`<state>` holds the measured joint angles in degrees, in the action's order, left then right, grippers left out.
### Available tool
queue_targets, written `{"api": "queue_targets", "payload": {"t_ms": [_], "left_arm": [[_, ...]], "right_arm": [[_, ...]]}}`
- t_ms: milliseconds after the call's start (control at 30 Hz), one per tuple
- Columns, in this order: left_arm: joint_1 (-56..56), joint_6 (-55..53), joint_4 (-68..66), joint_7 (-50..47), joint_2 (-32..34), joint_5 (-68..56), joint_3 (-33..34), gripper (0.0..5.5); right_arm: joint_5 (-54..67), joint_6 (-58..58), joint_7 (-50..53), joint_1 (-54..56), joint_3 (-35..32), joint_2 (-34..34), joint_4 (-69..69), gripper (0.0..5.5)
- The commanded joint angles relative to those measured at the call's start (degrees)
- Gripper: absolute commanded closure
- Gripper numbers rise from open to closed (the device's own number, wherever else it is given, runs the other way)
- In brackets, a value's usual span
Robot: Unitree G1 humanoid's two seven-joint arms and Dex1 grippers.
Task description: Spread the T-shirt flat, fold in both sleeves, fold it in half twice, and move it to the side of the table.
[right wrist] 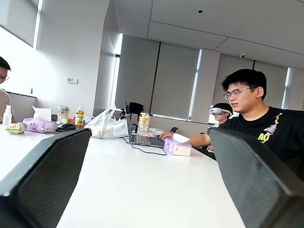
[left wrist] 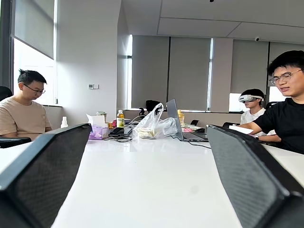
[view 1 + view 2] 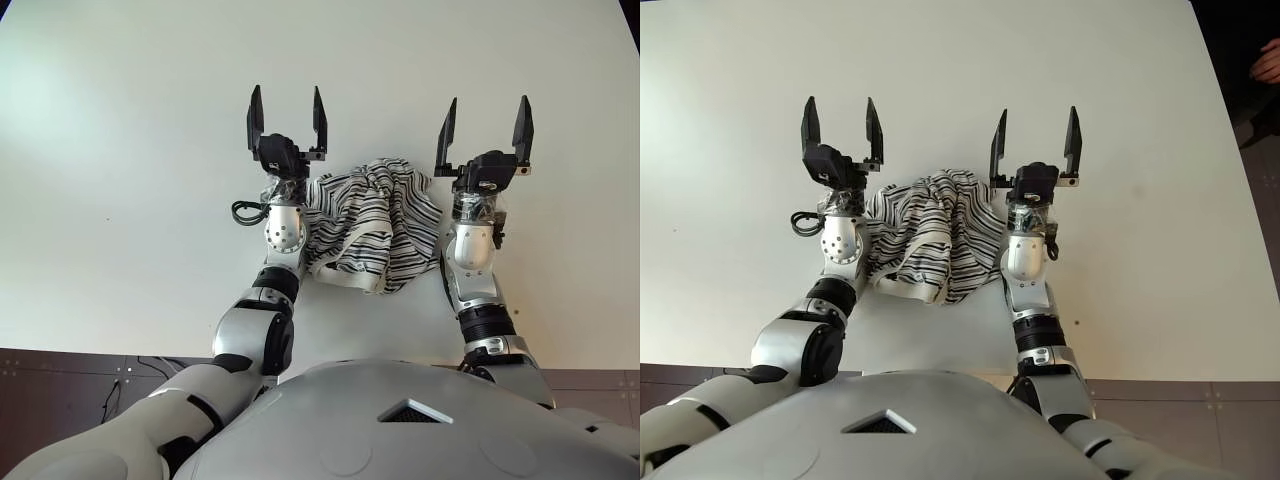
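Right now the striped T-shirt (image 3: 370, 225) sits crumpled in a heap on the white table (image 3: 120, 120), near the robot-side edge, between the two forearms. Left gripper (image 3: 287, 105) is low over the table just beside the heap's left side, fingers (image 2: 47, 171) spread wide, empty. Right gripper (image 3: 485, 115) is just beside the heap's right side, fingers also spread wide, empty. Both point away from the robot, tips past the shirt's far edge. Neither touches the cloth with its fingers. Farther along the tabletop stand a laptop (image 2: 183, 128), a plastic bag (image 2: 154, 126) and a small purple box (image 1: 178, 147).
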<state>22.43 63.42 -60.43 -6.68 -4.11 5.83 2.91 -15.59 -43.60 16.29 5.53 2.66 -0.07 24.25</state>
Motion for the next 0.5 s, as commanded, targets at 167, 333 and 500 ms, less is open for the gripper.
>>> {"api": "queue_targets", "payload": {"t_ms": [167,333,500], "left_arm": [[-0.5,0.8,-3.0,-0.8,-0.3,-0.3,0.8,1.03],[-0.6,1.3,-3.1,-0.9,-0.5,0.0,0.9,1.03],[-1.0,1.8,-2.7,-0.5,-0.4,-0.3,0.9,1.03]], "right_arm": [[-0.5,-1.1,1.5,1.9,-0.6,-0.3,2.0,0.99],[-0.5,-1.5,1.6,1.6,-0.2,-0.2,2.7,1.47],[-0.6,-1.8,2.1,1.0,0.0,-0.1,2.8,1.47]]}}
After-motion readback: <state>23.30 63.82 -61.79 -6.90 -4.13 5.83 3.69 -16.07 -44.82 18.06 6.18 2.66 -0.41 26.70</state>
